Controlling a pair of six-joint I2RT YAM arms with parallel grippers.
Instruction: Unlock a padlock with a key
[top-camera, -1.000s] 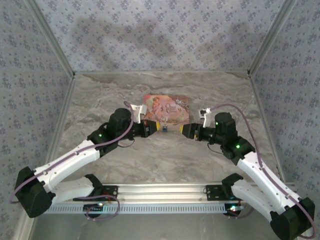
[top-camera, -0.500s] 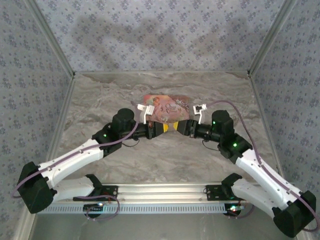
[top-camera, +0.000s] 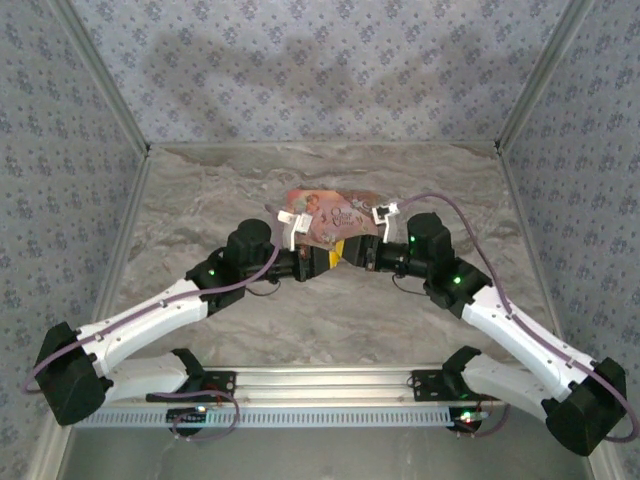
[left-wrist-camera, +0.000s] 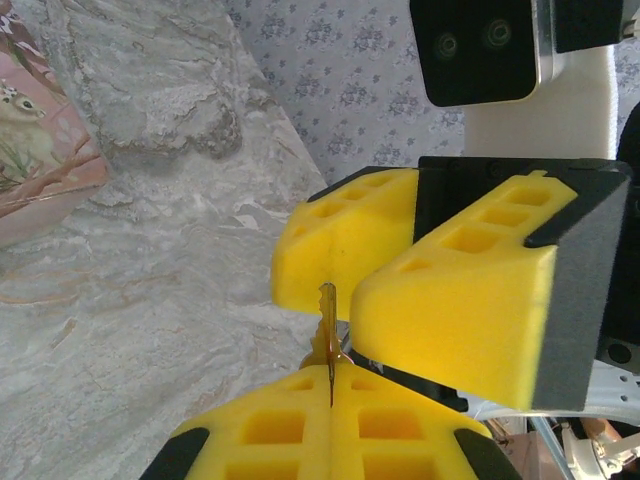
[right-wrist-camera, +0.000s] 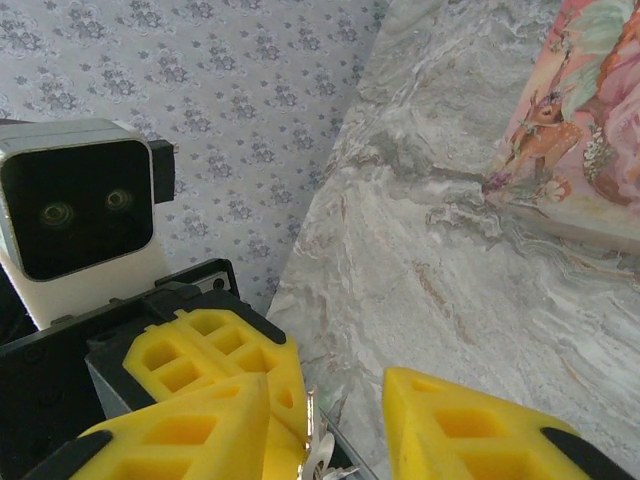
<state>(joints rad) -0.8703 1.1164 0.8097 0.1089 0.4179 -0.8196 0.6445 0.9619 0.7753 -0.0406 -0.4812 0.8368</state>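
My left gripper (left-wrist-camera: 331, 388) is pressed closed on the thin key (left-wrist-camera: 327, 318), which stands up between the open fingers of my right gripper (right-wrist-camera: 328, 395), so I should close the right slowly and squarely, not bending it.

- key (left-wrist-camera: 328, 340): thin pale metal sliver with a slight brassy tint, seen edge-on in the left wrist view, standing upright
- lower end pinched between the closed yellow fingers of the left gripper (left-wrist-camera: 332, 378)
- upper tip pokes into the gap between the spread fingers of the right gripper (left-wrist-camera: 335, 292); can't tell if it touches them
- right wrist view: key (right-wrist-camera: 312, 425) looks silvery, with small looped bits at its base
- padlock: can't make it out; too small in the top view where the grippers meet
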